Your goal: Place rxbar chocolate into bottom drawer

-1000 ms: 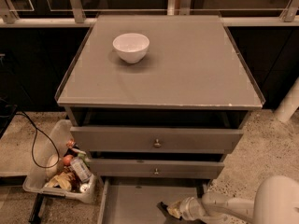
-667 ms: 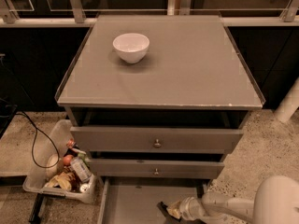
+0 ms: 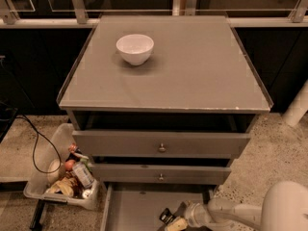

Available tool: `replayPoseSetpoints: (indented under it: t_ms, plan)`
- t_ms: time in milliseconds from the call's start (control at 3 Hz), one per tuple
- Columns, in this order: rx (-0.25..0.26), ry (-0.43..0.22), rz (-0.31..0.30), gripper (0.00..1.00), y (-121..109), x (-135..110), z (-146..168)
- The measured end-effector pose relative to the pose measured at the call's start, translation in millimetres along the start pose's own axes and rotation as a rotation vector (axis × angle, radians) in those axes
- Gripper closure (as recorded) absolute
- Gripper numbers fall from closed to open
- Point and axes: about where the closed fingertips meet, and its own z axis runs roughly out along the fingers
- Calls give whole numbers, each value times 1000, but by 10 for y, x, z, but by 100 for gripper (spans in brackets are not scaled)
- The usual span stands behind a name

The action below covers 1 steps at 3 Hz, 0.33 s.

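The rxbar chocolate point(image 3: 166, 216), a small black bar with pale lettering, sits at the tip of my gripper point(image 3: 175, 218) at the bottom edge of the view. The gripper is open at the bar, low over the bottom drawer point(image 3: 137, 207). This drawer is pulled out, and its flat gray floor is bare to the left of the bar. My white arm point(image 3: 226, 211) reaches in from the lower right. The drawer's front part is cut off by the frame edge.
The gray cabinet top point(image 3: 192, 66) carries a white bowl point(image 3: 135, 48). The two upper drawers point(image 3: 161, 144), with small knobs, are slightly pulled out. A clear bin of snacks point(image 3: 67, 177) stands on the floor to the left, with a black cable point(image 3: 36, 138) beside it.
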Motion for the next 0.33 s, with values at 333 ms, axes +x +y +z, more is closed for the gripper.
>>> replayPoseSetpoints:
  t_ms: [333]
  plan:
    - [0,0,0,0,0,0,0]
